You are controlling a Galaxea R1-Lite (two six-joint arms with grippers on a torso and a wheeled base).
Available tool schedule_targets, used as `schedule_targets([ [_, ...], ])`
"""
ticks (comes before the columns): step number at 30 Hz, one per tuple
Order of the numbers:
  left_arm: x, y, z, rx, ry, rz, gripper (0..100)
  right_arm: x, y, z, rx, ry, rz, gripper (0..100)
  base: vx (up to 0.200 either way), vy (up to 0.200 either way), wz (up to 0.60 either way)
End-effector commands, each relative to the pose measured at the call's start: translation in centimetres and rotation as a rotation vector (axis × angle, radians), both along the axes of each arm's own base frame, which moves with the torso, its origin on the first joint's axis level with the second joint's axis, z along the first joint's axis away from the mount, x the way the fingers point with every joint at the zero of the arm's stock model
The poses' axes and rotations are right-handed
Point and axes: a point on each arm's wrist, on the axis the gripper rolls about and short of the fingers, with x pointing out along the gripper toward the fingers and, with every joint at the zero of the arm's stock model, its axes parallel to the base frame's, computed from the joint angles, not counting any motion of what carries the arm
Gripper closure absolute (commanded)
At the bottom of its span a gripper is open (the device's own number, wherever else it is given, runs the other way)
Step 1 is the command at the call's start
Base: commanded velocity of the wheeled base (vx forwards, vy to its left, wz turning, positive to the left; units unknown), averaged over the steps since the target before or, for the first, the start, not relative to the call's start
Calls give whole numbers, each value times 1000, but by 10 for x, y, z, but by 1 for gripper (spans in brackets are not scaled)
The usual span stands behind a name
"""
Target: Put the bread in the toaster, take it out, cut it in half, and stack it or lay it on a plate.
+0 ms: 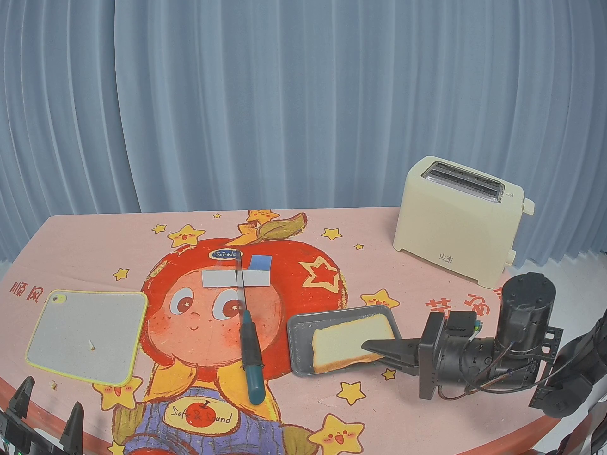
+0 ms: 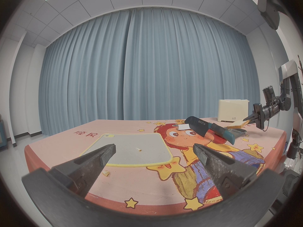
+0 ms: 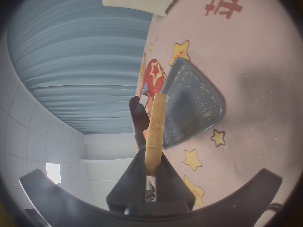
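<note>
With right fingers (image 3: 131,177) clamped on bread slice (image 3: 155,126) edge just above grey tray (image 1: 300,336); with left fingers (image 2: 91,164) spread near cutting board (image 2: 132,145)

Right gripper (image 1: 373,347), at 4 o'clock, pinches the bread (image 1: 344,344); left gripper (image 1: 50,399), at 7 o'clock, has its jaws spread.

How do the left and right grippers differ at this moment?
The left gripper is open and empty; the right gripper is shut on the bread slice. The left sits near the cutting board; the right is at the grey tray. Both are dark and tapered.
</note>
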Motion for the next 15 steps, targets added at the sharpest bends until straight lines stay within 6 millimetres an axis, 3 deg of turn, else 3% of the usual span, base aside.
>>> schedule_targets([
  [1, 1, 0, -4, 0, 17, -1, 0, -7, -8, 21, 53, -67, -3, 100, 0, 0, 0],
  [5, 1, 0, -4, 0, 17, -1, 0, -12, -12, 31, 53, -134, 1, 100, 0, 0, 0],
  [15, 1, 0, -4, 0, 17, -1, 0, -14, -25, 35, -59, -318, 28, 100, 0, 0, 0],
])
